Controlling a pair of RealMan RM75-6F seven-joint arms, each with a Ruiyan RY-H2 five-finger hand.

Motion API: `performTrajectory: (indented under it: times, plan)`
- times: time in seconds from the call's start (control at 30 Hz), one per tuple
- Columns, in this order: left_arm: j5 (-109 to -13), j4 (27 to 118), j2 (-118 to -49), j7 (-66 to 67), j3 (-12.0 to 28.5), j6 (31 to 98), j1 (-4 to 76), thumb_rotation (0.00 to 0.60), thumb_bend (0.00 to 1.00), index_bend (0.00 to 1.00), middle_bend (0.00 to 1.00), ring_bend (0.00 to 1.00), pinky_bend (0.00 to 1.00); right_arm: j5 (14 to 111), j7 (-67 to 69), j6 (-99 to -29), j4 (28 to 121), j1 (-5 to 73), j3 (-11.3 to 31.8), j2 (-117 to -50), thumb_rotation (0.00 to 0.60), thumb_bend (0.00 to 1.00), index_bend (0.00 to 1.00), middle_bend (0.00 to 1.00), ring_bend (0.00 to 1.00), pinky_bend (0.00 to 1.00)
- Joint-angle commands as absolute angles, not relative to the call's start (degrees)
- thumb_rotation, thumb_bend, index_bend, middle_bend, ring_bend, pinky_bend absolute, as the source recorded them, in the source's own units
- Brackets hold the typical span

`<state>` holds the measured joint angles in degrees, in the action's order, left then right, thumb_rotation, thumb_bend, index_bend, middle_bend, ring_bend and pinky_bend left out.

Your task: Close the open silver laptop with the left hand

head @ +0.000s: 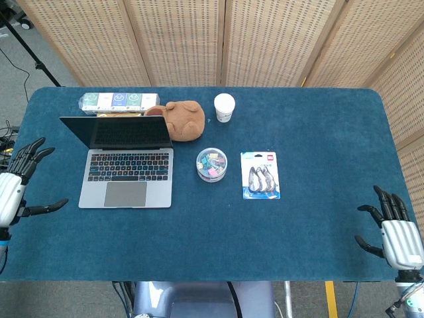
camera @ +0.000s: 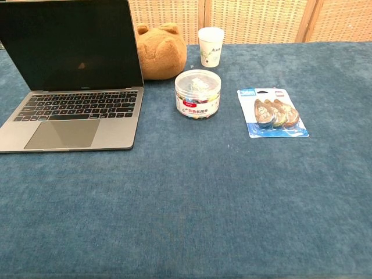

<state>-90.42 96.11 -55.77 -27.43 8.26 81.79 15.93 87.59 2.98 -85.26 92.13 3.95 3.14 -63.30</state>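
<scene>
Fingers [head: 30, 154] spread, empty, on left hand [head: 13, 192]; silver laptop [head: 126, 162] to its right, lid upright, hinge crosswise. Right hand [head: 396, 233] also spread, far off.

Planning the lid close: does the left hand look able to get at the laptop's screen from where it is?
Probably yes. The left hand is open beside the laptop, with only bare table between them.

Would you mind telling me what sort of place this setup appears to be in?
Probably an indoor lab or studio arranged for robot trials: a blue-covered table with woven screens behind it, a stand's leg on grey floor, and a laptop among staged props.
</scene>
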Motion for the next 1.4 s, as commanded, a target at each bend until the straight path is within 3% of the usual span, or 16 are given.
performTrajectory:
  times: [0.03, 0.23, 0.6, 1.0, 1.4]
  plan:
    - [-86.13, 98.61, -48.45, -37.09, 10.38, 70.41, 21.65, 0.600, 0.00, 0.14, 0.00, 0.01, 0.03, 87.87, 2.92, -85.18, 92.17, 4.02, 2.98, -63.32, 0.600, 0.23, 0.31, 0.00, 0.00, 0.00]
    - [-83.23, 97.09, -43.46, -40.29, 11.38, 61.30, 25.99, 0.600, 0.00, 0.14, 0.00, 0.01, 0.03, 87.81, 2.95, -85.02, 92.09, 4.11, 2.99, -63.39, 0.600, 0.23, 0.31, 0.00, 0.00, 0.00]
    - [-78.33, 88.71, -44.24, -34.91, 12.43, 48.16, 33.72, 0.600, 0.00, 0.14, 0.00, 0.01, 0.03, 87.95, 2.64, -84.59, 92.13, 4.36, 2.82, -63.56, 0.600, 0.23, 0.31, 0.00, 0.00, 0.00]
    - [-83.20, 80.57, -49.05, -40.61, 11.54, 41.91, 39.57, 0.600, 0.00, 0.14, 0.00, 0.01, 0.03, 87.93, 2.87, -84.44, 91.92, 4.45, 2.75, -63.60, 0.600, 0.23, 0.31, 0.00, 0.00, 0.00]
    - [-82.86, 71.56, -57.26, -37.97, 10.70, 37.58, 45.12, 0.600, 0.00, 0.14, 0.00, 0.01, 0.03, 87.70, 3.40, -83.80, 91.55, 4.78, 2.75, -63.67, 0.600, 0.23, 0.31, 0.00, 0.00, 0.00]
